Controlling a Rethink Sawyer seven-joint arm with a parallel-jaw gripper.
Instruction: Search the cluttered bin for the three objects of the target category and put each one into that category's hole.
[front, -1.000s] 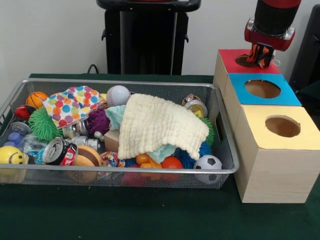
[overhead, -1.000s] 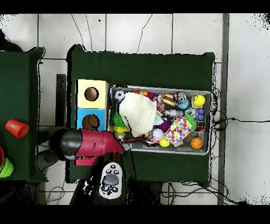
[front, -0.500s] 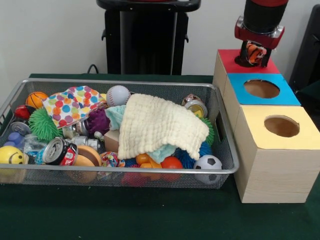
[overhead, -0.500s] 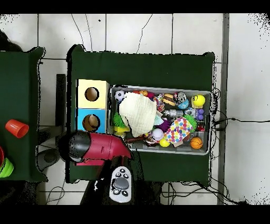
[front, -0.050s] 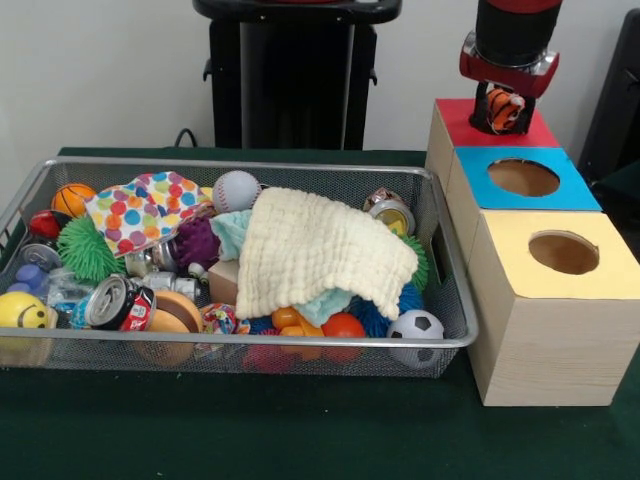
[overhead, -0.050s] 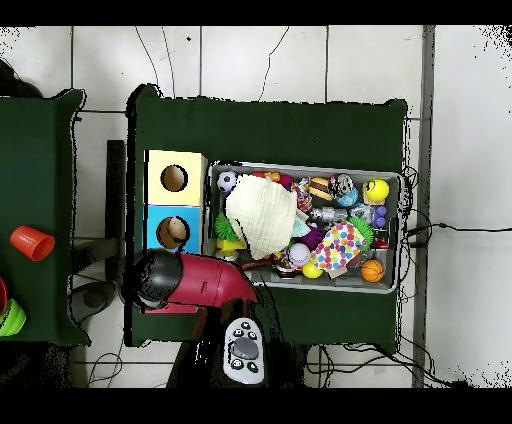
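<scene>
Gripper open around orange striped ball over red box, can label unreadable

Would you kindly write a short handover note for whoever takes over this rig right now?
Gripper: above the red box, open around an orange and black striped ball.
Boxes: red, blue and yellow in a row beside the wire bin. The front view shows nothing inside the blue and yellow holes.
Bin: full; baseball, small basketball, soccer ball and yellow smiley ball lie among cans and cloths.
Done: cannot tell what has been dropped in.
Left: drop the held ball, then search on.
</scene>
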